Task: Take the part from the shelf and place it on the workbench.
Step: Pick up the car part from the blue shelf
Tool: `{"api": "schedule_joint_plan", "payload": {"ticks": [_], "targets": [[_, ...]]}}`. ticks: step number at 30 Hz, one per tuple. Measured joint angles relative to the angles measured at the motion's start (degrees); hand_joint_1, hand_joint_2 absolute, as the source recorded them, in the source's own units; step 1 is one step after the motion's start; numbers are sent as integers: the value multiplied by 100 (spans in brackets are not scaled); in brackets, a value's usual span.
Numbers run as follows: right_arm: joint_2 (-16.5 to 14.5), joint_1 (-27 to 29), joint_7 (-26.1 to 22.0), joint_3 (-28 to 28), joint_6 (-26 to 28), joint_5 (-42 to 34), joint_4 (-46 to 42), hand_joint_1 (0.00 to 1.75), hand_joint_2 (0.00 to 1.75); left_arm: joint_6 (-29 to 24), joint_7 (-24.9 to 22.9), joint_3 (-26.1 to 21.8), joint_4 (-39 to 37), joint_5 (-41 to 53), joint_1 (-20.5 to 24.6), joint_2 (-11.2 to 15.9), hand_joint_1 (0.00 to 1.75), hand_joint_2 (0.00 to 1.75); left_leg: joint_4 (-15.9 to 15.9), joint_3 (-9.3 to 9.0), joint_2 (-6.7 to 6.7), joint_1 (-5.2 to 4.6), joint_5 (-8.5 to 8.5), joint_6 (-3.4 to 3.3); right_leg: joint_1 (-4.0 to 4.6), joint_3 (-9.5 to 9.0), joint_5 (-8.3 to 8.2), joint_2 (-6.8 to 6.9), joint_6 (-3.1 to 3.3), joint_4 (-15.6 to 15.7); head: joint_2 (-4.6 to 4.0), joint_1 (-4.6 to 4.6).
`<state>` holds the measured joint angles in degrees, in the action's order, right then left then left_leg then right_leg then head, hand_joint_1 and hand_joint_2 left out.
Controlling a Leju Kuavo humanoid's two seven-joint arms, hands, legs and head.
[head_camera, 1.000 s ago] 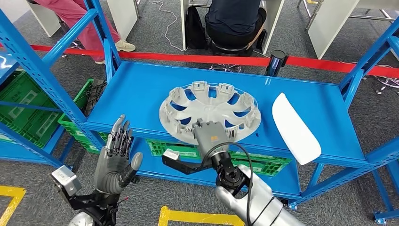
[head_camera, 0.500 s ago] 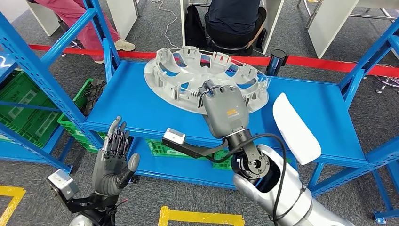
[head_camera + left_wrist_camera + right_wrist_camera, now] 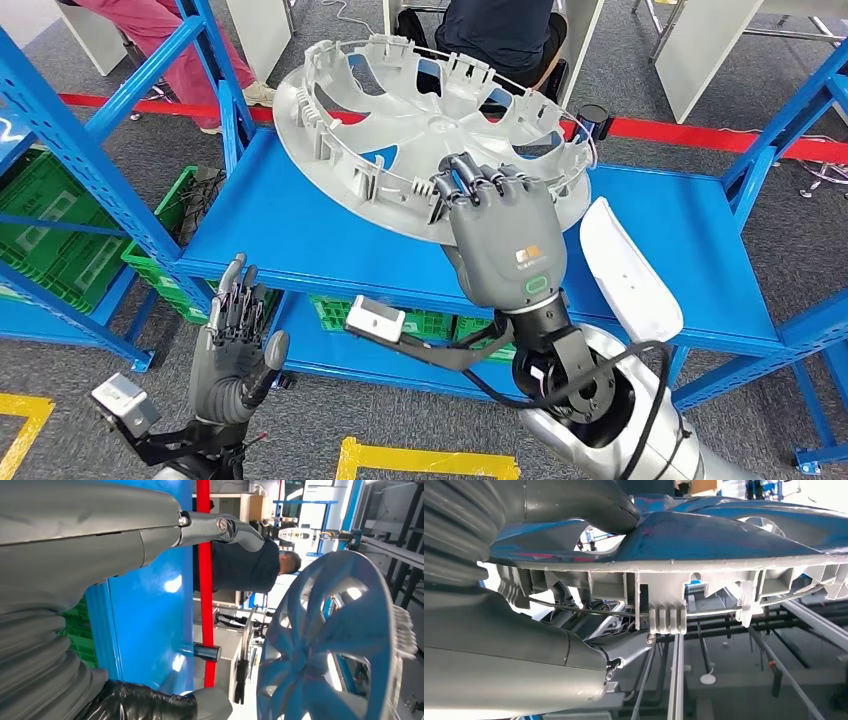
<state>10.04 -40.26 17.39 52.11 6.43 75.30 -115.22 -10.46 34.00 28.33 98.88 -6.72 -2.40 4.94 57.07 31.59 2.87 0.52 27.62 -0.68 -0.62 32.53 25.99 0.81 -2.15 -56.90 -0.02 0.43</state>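
— Since the right hand (image 3: 497, 235) has its fingers hooked over the near rim of the hubcap (image 3: 420, 120), why is the cap tipped up like that?

— Held by one edge only, it hangs off that grip, so the far side stands high and the ribbed inner face turns toward the robot. It is clear of the blue shelf (image 3: 300, 215), up in the air above it.

— Is the grip a firm one?

— The right wrist view shows the thumb on one face of the rim and fingers on the other, clamped across the edge. I would judge it enough for a light cap, though a one-edge hold could let it swing.

— And the left hand (image 3: 235, 345)?

— Low beside the shelf frame, fingers straight and slightly apart, holding nothing. Probably kept out of the way.

— What else is on the shelf?

— A white panel (image 3: 628, 270) lying near the right end, close to the cap.
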Motion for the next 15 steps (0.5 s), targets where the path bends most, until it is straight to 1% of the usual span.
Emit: {"api": "schedule_joint_plan", "payload": {"ticks": [3,5,7,11,15], "targets": [[63,95,4,-1,45,16,-223,175,175,-32,9,0,31,12,-23,0,0,0,0,1,-1,0,0,0,0,1,0,0,0,1,-1,0],[95,203,24,-9,193,19,-350,175,175,-111,16,0,57,57,-50,0,0,0,0,1,-1,0,0,0,0,1,0,0,0,1,-1,2],[126,427,48,-34,475,19,-521,175,175,-252,19,0,108,154,-96,0,0,0,1,1,-2,0,0,0,0,1,0,1,0,1,0,3],[231,1122,36,-107,1120,40,-975,175,175,-631,-16,7,312,434,-218,3,0,0,1,2,-3,0,3,2,0,2,2,2,-3,2,1,3],[386,1864,-85,-146,1565,129,-1461,175,175,-989,-70,27,593,608,-336,33,0,0,0,4,-4,0,9,0,0,2,9,2,-8,6,1,2]]}}
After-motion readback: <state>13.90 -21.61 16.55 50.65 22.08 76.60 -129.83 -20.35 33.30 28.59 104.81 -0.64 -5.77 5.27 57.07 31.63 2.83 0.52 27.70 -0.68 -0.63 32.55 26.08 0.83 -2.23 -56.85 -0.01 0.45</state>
